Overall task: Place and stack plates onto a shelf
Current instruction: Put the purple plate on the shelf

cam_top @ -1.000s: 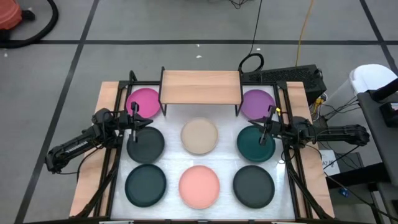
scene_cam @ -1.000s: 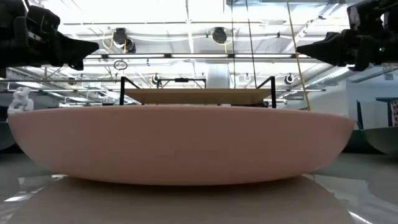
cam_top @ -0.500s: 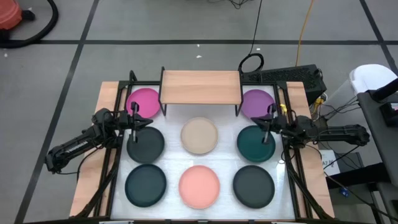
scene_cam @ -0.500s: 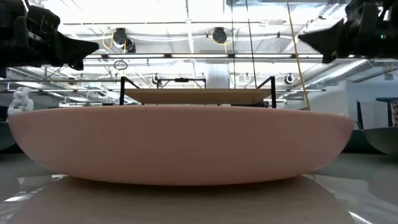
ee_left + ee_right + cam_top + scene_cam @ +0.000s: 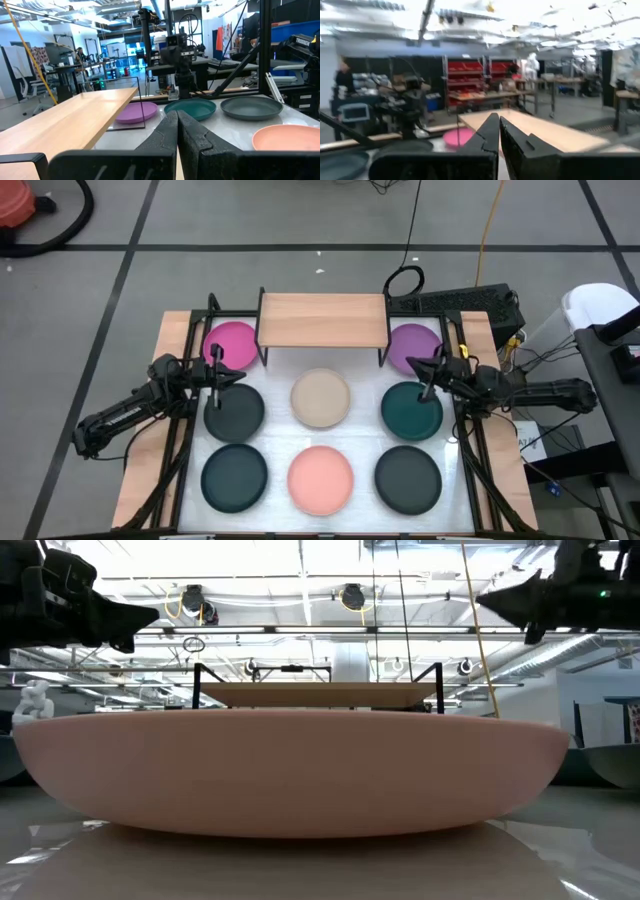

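The light-wood shelf (image 5: 322,320) stands on black legs at the table's far middle, with nothing on it. Several plates lie flat on the white tabletop: magenta (image 5: 233,343), purple (image 5: 413,345), beige (image 5: 321,398), teal (image 5: 411,410), salmon pink (image 5: 321,479), and three dark ones (image 5: 234,410) (image 5: 234,477) (image 5: 408,479). My left gripper (image 5: 224,375) hangs shut and empty above the gap between the magenta plate and a dark one. My right gripper (image 5: 421,368) hangs shut and empty between the purple and teal plates. Both wrist views show the shut fingertips: left (image 5: 177,117), right (image 5: 498,120).
Black frame rails (image 5: 186,380) run along the table's left and right sides under the arms. In the low view the salmon pink plate (image 5: 300,775) fills the foreground, with the shelf (image 5: 320,695) behind it. Cables and a black box (image 5: 470,302) lie beyond the far right corner.
My right gripper has rolled about its own axis and tipped its fingertips upward, rising slightly and swinging a little toward the table's far edge. It stays shut and empty. The left arm and all the plates have kept still.
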`<state>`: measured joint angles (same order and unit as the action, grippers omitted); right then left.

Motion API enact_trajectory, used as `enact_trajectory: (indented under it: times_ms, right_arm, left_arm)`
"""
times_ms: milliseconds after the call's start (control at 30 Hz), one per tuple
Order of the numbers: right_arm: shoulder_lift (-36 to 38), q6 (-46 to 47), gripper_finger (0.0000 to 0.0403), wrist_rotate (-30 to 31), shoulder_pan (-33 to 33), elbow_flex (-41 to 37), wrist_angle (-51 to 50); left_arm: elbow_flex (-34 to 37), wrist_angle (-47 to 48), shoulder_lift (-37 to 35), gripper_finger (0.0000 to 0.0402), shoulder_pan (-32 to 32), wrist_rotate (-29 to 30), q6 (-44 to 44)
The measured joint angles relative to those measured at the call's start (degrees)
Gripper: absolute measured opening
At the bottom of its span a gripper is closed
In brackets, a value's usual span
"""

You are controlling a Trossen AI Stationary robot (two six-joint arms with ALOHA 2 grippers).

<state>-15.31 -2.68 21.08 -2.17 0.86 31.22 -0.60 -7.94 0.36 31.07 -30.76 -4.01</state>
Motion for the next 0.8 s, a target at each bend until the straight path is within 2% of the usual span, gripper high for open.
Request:
enact_trajectory:
  times_ms: [133, 300, 500, 700, 800]
  right_arm:
    - [-3.12, 1.91, 0.0, 0.05, -0.07, 0.34, -0.53]
    - [-7.58, 4.7, 0.0, -0.12, -0.07, 3.35, -8.64]
    - [-12.57, 7.47, 0.0, -0.41, 0.02, 5.5, -11.35]
    - [-14.84, 7.76, 0.0, -1.98, 0.07, 7.68, -12.1]
    - [-15.42, 7.64, 0.0, -1.69, 0.07, 10.63, -18.21]
  left_arm:
    - [0.01, -0.02, 0.0, 0.0004, 0.0, 0.02, -0.01]
    - [0.0, 0.0, 0.0, 0.0004, 0.0, 0.02, 0.0]
    - [0.01, 0.0, 0.0, 0.0004, 0.01, 0.02, 0.0]
    - [0.02, -0.02, 0.0, 0.0004, 0.02, 0.0, 0.0]
    - [0.01, -0.01, 0.0, 0.0004, 0.0, 0.01, -0.02]
